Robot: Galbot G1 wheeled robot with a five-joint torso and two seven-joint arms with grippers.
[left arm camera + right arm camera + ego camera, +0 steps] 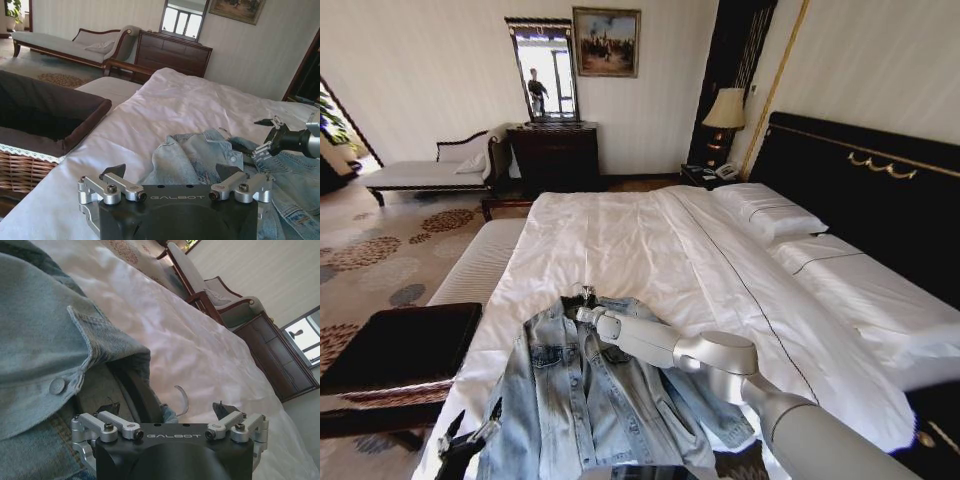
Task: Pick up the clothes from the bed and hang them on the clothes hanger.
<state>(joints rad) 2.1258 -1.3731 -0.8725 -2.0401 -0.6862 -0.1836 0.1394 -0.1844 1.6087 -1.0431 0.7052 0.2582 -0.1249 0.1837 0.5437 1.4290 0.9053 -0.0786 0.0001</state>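
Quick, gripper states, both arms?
Left gripper: open, holding nothing, low by the jacket's sleeve side.
Right gripper: open, at the jacket collar by the hanger hook, gripping nothing.

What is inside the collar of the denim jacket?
Inside the jacket collar, a black hanger shows, its metal hook sticking out over the white bed. The rest of the hanger is covered by denim.
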